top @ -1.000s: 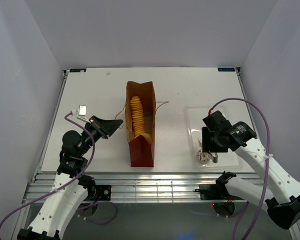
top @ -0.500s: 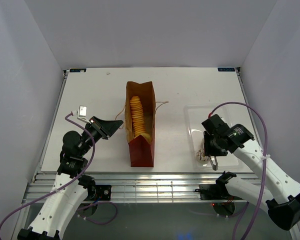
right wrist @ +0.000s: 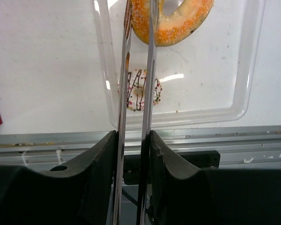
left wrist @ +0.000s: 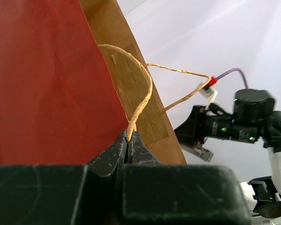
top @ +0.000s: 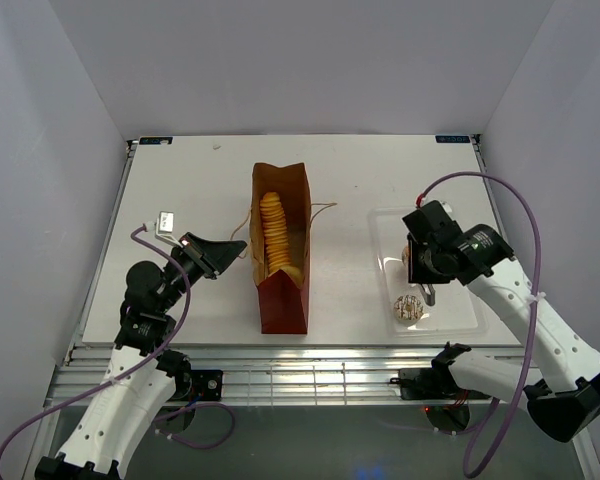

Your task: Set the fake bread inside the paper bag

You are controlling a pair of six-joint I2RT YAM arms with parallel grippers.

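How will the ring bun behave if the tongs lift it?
Probably light and stiff: the ring bun looks like a moulded toy. Its curved rim may pivot between the thin, smooth tongs. Dropped, it might roll on the glossy tray.

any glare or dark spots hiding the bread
Right wrist view: a glare streak on the clear tray beside the pastry, which is readable. Left wrist view: the left hand is near-black, pinching the twine handle. Top external view: stack of round snacks lit inside the bag.

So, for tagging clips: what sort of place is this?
Probably a robot lab cell: bare white walls around a white table, two arms mounted at its edge, toy bread near a paper bag.
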